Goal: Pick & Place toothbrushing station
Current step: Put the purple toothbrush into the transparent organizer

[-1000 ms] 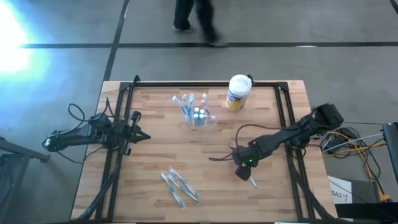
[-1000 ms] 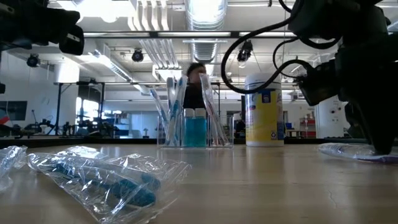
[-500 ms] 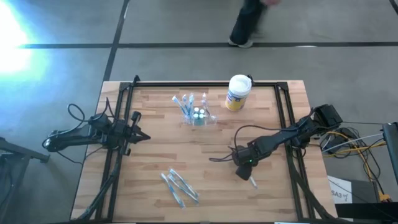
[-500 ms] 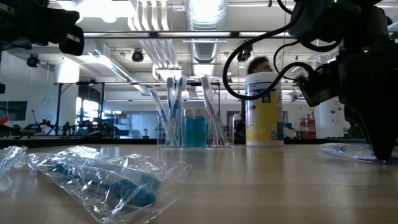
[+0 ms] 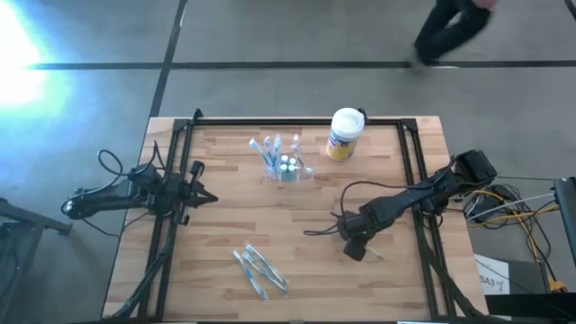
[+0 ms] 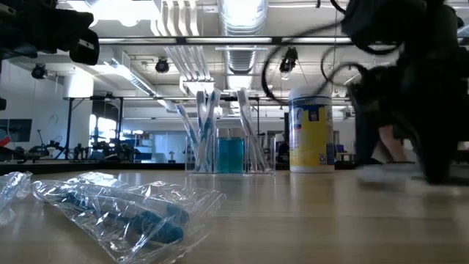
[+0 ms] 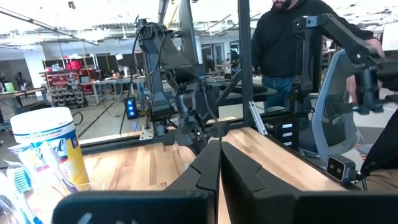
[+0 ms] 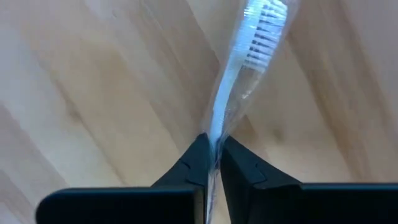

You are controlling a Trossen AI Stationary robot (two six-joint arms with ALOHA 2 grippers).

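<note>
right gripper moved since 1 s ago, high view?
Yes, barely: the right gripper stays low near the table's near-right edge, nudged slightly toward it, and its fingers have shut on the wrapped toothbrush.

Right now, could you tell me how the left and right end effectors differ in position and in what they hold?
The left end effector sits at the table's left edge, shut on nothing; the right end effector is down over the right half, shut on a wrapped toothbrush. The left points across the table towards the right arm, while the right points down at the wood. Both have their fingers closed.
</note>
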